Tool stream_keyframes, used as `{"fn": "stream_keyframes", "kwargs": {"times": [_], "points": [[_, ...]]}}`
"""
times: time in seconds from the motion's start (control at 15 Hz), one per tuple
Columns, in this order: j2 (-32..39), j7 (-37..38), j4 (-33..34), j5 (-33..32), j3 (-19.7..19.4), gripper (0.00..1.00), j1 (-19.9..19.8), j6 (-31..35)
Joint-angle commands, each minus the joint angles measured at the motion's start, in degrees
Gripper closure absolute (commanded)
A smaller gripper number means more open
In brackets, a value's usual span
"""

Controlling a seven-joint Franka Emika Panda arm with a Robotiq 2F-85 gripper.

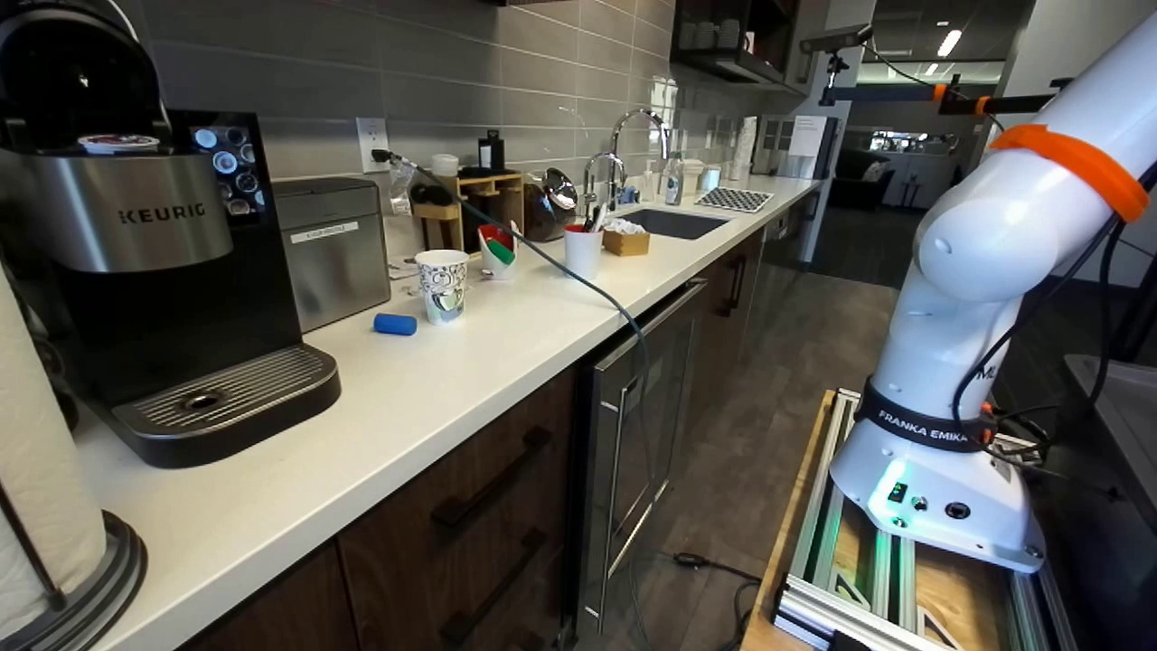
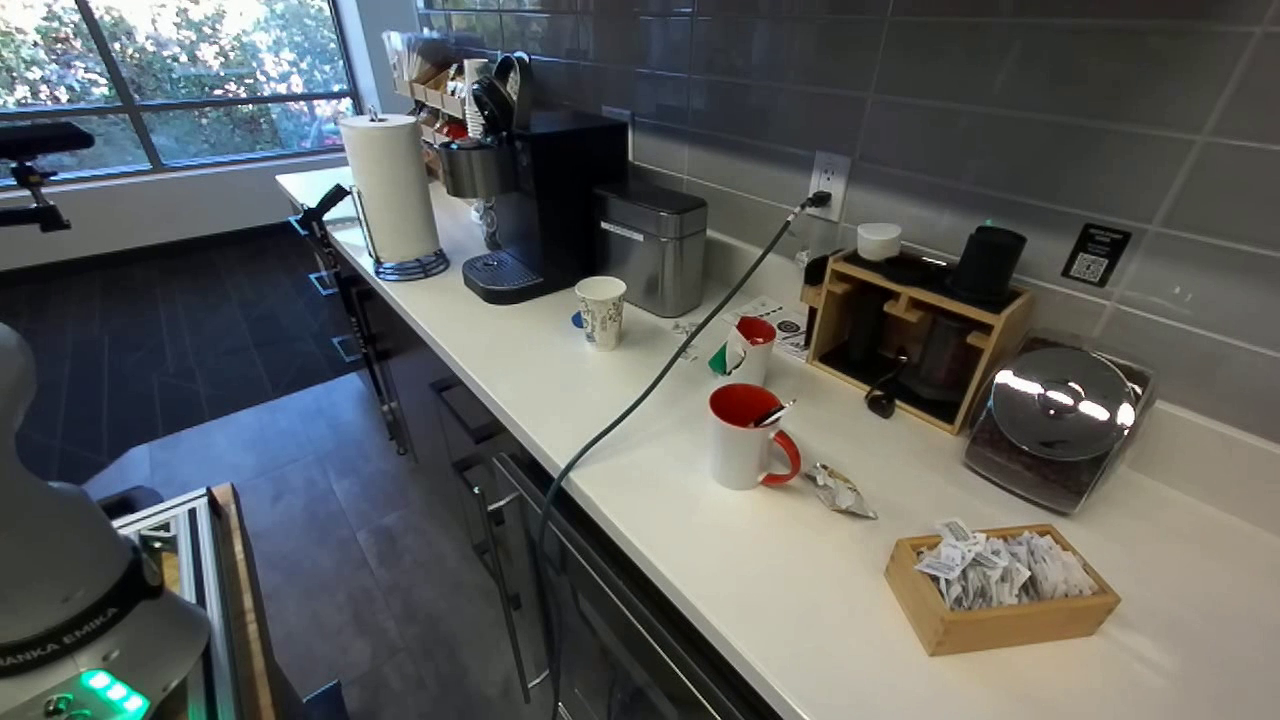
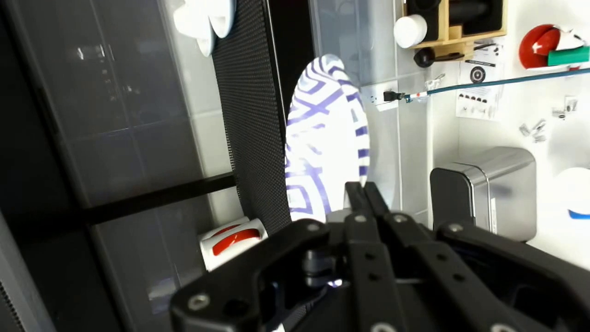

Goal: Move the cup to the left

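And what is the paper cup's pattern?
The cup has dark swirls and bluish marks on white, clearest in an exterior view.

White arm point(image 1: 976, 253), orange band point(image 1: 1080, 159), apparently black jaws

Upright it stands in both exterior views, the small white tapered paper cup point(image 1: 443, 289), dark curls ringing its upper wall, bluish-green print lower down; mouth up, base planted on the white bench point(image 1: 506, 334), just beside the short blue cylinder point(image 1: 395, 324) but apart.
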Motion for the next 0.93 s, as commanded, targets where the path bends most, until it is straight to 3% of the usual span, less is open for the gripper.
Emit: {"fn": "stream_keyframes", "kwargs": {"times": [0.0, 0.33, 0.6, 0.87], "points": [[0.0, 1.4, 0.6, -2.3, -2.1, 0.99, 3.3, 0.1], [-0.1, -0.2, -0.7, -3.1, -1.7, 1.00, 4.2, -1.2], [-5.3, -4.4, -7.6, -1.6, -2.7, 1.00, 8.9, -10.3], [-10.3, -7.1, -17.6, -4.5, -2.8, 1.00, 8.5, -19.3]]}}
